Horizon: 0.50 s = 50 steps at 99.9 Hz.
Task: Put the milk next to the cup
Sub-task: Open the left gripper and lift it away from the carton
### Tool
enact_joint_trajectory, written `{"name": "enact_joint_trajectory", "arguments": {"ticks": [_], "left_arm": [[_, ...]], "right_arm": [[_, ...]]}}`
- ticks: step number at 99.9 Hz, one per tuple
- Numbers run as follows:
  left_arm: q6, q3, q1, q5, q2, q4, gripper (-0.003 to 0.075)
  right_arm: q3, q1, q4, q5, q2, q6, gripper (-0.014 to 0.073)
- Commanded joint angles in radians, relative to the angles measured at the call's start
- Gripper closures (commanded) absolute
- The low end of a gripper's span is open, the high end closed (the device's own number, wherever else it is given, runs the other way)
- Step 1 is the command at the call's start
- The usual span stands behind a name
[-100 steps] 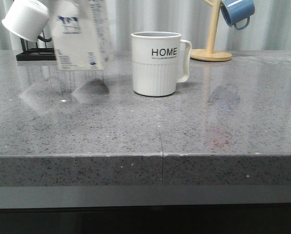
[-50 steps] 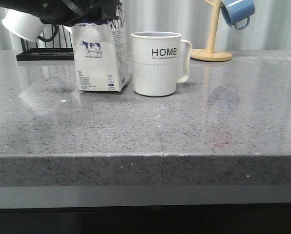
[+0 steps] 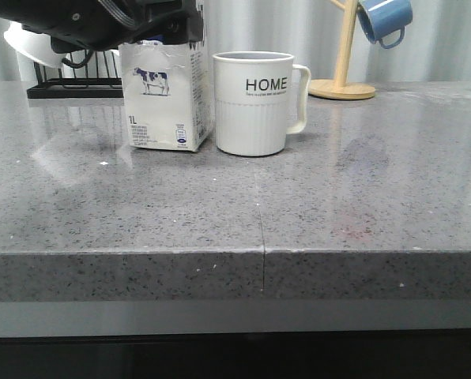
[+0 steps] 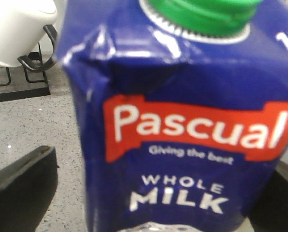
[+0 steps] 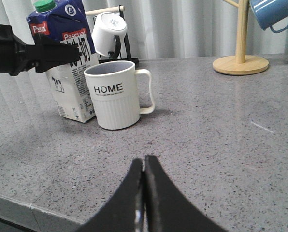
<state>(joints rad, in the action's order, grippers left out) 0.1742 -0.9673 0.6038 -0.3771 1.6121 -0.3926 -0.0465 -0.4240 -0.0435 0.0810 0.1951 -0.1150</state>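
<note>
Left gripper [image 3: 168, 28]: it is reaching in at the carton's upper part; in the left wrist view its dark fingers [image 4: 21, 181] are sitting either side of the carton, and they are no longer pressing on it.
Milk [image 3: 166, 95]: it is standing upright on the counter [image 3: 243, 197] directly under the left gripper, its base looking flat on the stone.
Cup [image 3: 255, 103]: it is sitting just beside the milk, on the side away from the left arm; the two are very close, and whether they are touching cannot be told.
What has just changed: a second ago the carton was swinging in mid-air, tilted and blurred, well clear of the cup; half a second ago it was already down beside the cup, and now it is sitting a touch squarer and steadier.
Meaning for the task: the carton is looking placed; judging by this, only backing the arm away is remaining.
Risk: pulling away at an angle could be tipping the tall carton into the cup.
Right gripper [image 5: 144, 193]: it is hanging closed and empty, well in front of the cup, taking no part.
Further out: a white mug [image 5: 108, 34] is hanging on a black rack behind the carton, and a blue mug [image 3: 384, 20] on a wooden stand [image 3: 344, 55] beyond the cup.
</note>
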Motion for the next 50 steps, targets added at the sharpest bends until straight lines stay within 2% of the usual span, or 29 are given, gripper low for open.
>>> {"name": "enact_joint_trajectory", "arguments": {"ticks": [1,37,44,50], "left_arm": [[0.001,-0.027,0.019,-0.050,-0.053,-0.002,0.0050],[0.039,0.170,0.030,-0.040,-0.241,0.002,0.0125],[0.042,0.210,0.030,-0.028,-0.300,0.002,0.0174],[0.044,0.241,0.026,-0.023,-0.349,0.002,0.0262]], "right_arm": [[-0.024,0.001,0.005,0.072,0.006,0.001,0.0618],[-0.024,0.001,0.005,0.072,0.006,0.001,0.0618],[-0.024,0.001,0.005,0.072,0.006,0.001,0.0618],[-0.024,0.001,0.005,0.072,0.006,0.001,0.0618]]}}
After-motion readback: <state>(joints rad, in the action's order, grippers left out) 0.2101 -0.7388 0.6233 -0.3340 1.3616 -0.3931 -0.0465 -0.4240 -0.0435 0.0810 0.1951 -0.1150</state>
